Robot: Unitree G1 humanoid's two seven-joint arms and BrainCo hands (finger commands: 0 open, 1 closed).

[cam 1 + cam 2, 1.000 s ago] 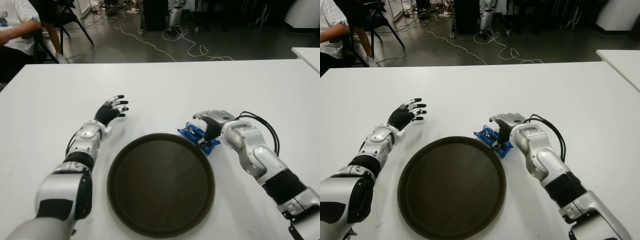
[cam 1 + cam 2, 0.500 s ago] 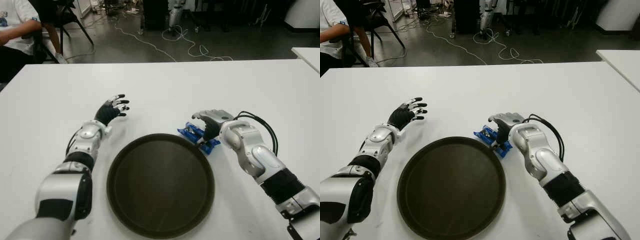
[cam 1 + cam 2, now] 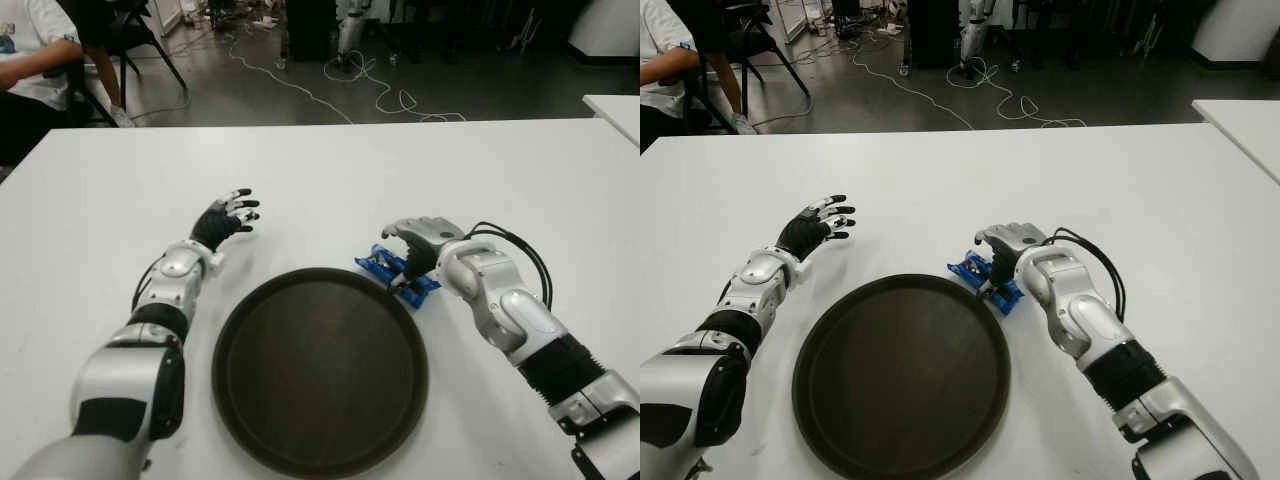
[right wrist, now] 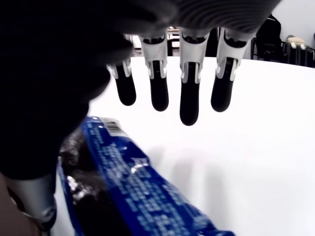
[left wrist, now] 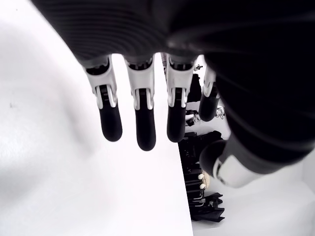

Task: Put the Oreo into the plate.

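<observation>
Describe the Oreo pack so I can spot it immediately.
On the white table, find the round dark plate. Off its far right rim lies the Oreo pack, under the right hand. It is the only blue thing, a crinkly wrapper.

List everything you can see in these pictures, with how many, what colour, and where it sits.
Oreo pack: one, blue, on the table just off the plate's far right rim, under the right hand.
Plate: one, dark brown, round, nothing on it, on the table between the two arms.
Table: one, white, carrying everything above.
Second table: one, white, corner at far right.
Cables: several, white, on the floor beyond the table.
Person: one, white shirt, seated at far left.
Left hand: open, left of the plate.
Right hand: fingers extended over the Oreo pack, not closed.
</observation>
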